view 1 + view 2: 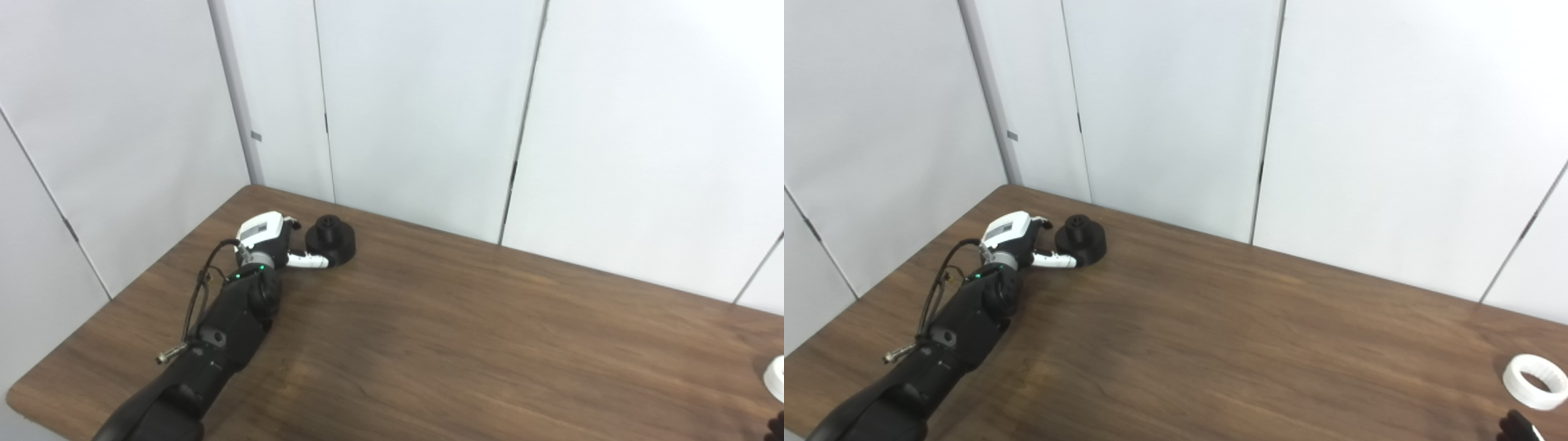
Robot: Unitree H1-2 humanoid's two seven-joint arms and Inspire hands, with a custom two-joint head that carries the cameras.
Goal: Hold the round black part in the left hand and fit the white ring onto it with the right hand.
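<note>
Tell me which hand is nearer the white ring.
Right. The right hand is just peeking in at the bottom right corner, close beside the ring. The left hand is far across the table, at the black part.

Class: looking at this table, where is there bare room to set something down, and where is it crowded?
The wide middle of the table is bare, between the round black part and the white ring. It is crowded at the far left corner, where the left hand reaches the part.
</note>
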